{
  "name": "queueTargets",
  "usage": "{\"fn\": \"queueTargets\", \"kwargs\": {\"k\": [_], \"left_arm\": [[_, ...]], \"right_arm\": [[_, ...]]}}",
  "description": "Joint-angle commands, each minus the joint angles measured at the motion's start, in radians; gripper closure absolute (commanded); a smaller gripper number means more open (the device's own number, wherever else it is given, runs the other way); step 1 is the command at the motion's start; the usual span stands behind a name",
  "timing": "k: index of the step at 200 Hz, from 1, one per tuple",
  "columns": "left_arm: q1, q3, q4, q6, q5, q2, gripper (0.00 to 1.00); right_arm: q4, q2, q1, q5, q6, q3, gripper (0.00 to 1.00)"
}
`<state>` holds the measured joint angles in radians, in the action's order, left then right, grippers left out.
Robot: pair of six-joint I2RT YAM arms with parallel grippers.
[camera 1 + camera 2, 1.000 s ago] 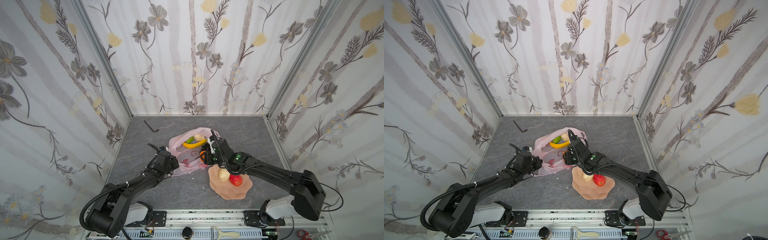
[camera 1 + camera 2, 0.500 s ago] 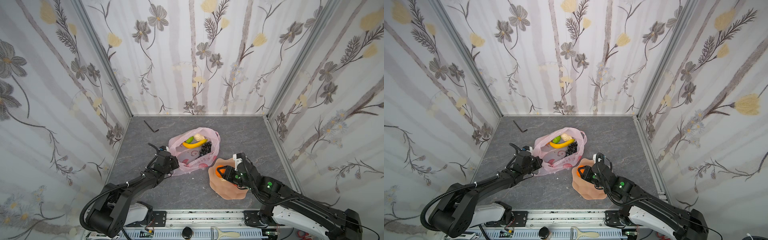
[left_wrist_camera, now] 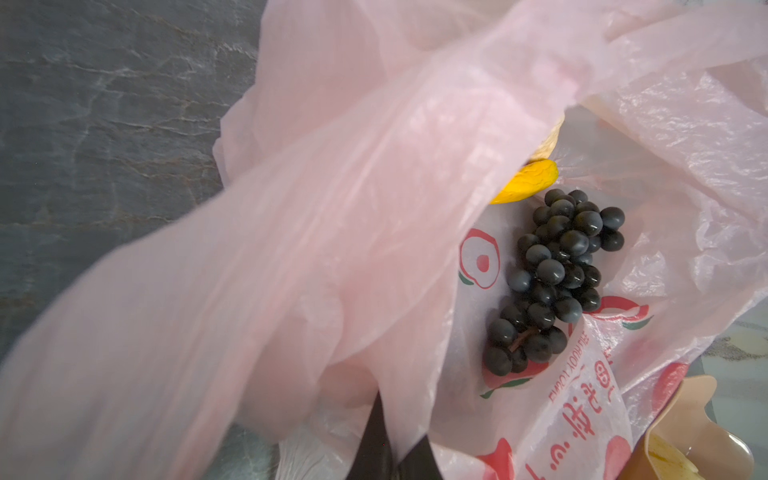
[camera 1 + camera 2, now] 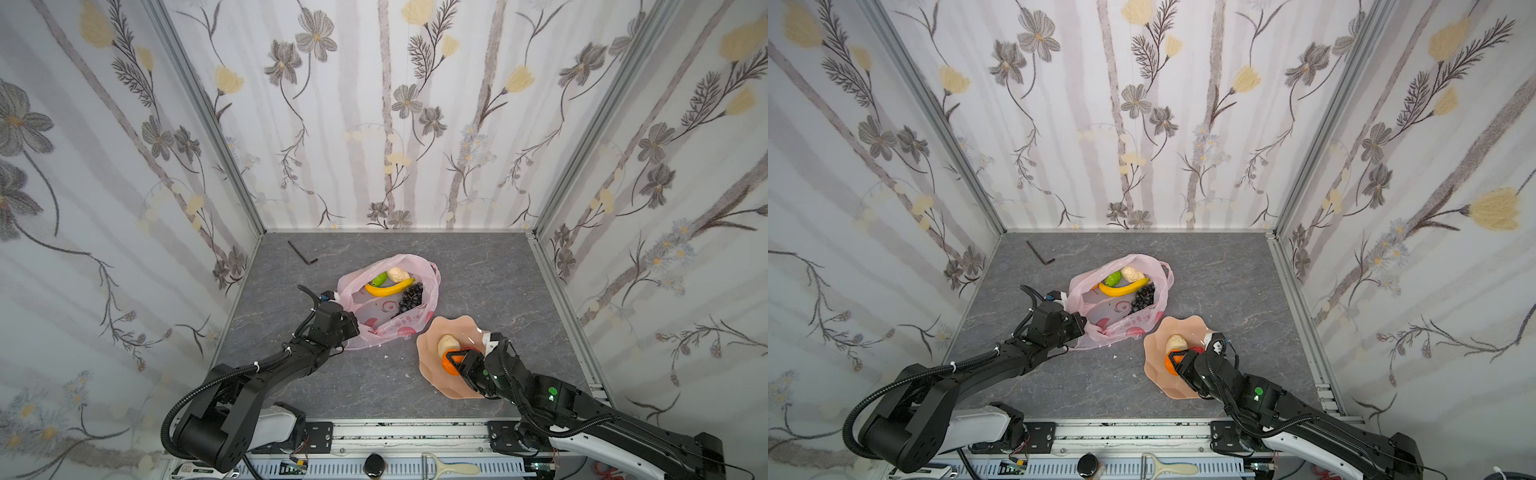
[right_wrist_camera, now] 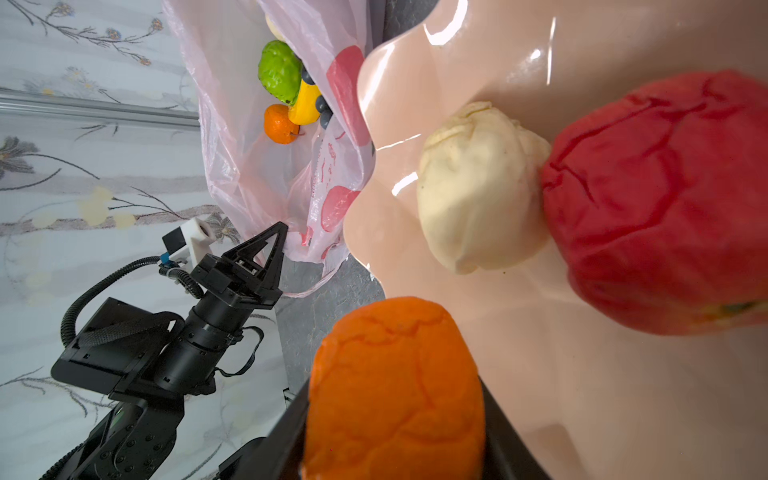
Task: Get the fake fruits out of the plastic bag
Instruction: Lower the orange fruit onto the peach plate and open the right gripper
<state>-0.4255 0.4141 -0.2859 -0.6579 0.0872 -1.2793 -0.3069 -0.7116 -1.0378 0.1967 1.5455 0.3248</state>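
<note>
Since the plastic bag (image 4: 386,316), centre of the bench (image 4: 478,270), looks like thin, slippery film, the left end effector (image 4: 352,327) pinches its rim. The right end effector (image 4: 457,361) clamps a light, squashy-looking orange fruit (image 5: 395,374) across its middle, over the front-right dish (image 4: 428,374).

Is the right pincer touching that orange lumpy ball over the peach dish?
Touching. The right wrist view shows the fingers of the right pincer pressed against both sides of the orange lumpy toy ball.
</note>
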Motion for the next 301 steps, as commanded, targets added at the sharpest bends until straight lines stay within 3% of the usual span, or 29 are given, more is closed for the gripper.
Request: {"fn": "queueTargets", "kwargs": {"k": [1,200,241,301], "left_arm": [[0.001,-0.008,-0.028,0.002,-0.007,0.003,1.00],[0.001,-0.020,-0.036,-0.002,-0.011,-0.007,1.00],[0.001,-0.020,-0.036,-0.001,-0.013,-0.009,1.00],[0.001,-0.019,-0.036,0.002,-0.013,-0.005,1.00]], "right_arm": [[0.060,0.012,-0.003,0.009,0.094,-0.032,0.53],[0.262,-0.117,0.011,-0.024,0.194,-0.129,0.48],[0.257,-0.141,0.013,-0.025,0.198,-0.135,0.47],[0.205,-0.131,0.032,0.004,0.175,-0.150,0.39]]}}
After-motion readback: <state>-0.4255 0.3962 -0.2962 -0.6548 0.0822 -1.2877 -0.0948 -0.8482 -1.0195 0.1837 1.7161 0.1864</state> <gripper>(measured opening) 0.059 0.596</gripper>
